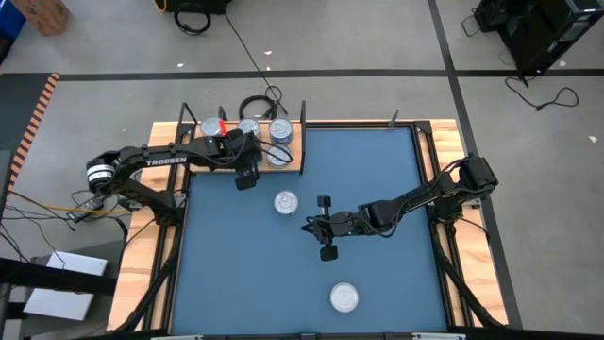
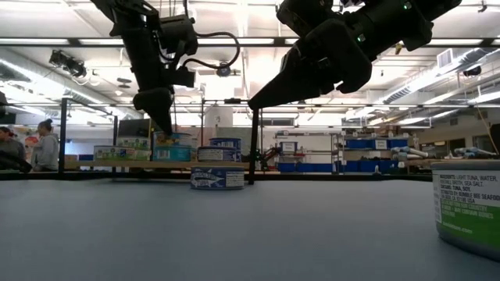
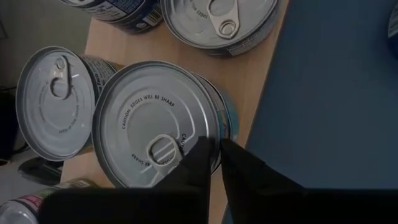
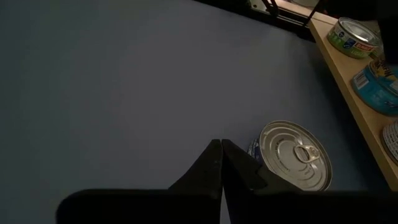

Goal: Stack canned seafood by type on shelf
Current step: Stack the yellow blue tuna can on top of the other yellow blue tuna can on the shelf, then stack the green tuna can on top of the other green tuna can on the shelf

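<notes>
Both grippers' fingers closed, left gripper point(image 3: 214, 163) over shelf point(image 3: 252, 87) tin point(image 3: 155, 121), right gripper point(image 4: 221, 163) empty.

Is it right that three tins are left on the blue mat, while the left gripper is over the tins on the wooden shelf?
Not quite: the high view shows only two tins on the blue mat, one tin near the middle and another tin near the front edge. The rest holds: the left gripper is over the tins on the wooden shelf.

We see tins point(image 3: 155, 121) of bright, smooth metal with glossy ringed lids; shelf point(image 3: 258, 81) of pale matt wood; mat point(image 4: 124, 81) matt blue, possibly rubbery; fingers point(image 3: 199, 165) matt black, seemingly plastic.
</notes>
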Available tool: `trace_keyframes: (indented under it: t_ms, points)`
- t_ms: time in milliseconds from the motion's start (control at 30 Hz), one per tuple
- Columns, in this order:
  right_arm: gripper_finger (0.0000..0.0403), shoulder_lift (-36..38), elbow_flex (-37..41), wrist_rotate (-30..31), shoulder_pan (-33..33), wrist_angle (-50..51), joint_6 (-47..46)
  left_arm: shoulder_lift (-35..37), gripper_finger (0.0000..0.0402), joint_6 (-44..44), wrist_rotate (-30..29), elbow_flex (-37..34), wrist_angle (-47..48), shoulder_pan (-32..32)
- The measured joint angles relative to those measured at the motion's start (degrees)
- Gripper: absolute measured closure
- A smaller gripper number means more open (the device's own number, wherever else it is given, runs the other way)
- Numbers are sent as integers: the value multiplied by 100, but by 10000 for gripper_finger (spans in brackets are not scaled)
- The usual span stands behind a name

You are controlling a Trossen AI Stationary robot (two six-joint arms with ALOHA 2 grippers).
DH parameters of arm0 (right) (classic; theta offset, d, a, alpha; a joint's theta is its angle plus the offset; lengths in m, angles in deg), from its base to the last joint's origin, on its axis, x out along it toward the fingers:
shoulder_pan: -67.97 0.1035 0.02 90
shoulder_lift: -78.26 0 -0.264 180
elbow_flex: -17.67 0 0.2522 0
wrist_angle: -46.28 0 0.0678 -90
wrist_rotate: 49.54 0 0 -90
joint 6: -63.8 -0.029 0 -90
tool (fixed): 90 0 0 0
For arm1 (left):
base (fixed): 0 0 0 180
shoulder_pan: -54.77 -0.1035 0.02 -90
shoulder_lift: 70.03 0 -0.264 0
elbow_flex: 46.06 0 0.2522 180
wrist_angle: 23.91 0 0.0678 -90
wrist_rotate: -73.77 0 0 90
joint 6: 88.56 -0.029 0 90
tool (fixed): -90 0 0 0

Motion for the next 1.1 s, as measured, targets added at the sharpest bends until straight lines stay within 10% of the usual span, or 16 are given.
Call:
trace_keyframes:
  t_ms: [733,1100]
  points:
    - [382,0,-2,-7,0,117,2,720,293,-75,-19,9,40,1222]
    - [389,0,-373,-1124,151,1907,-1082,769,293,493,-13,-1222,-2687,3043]
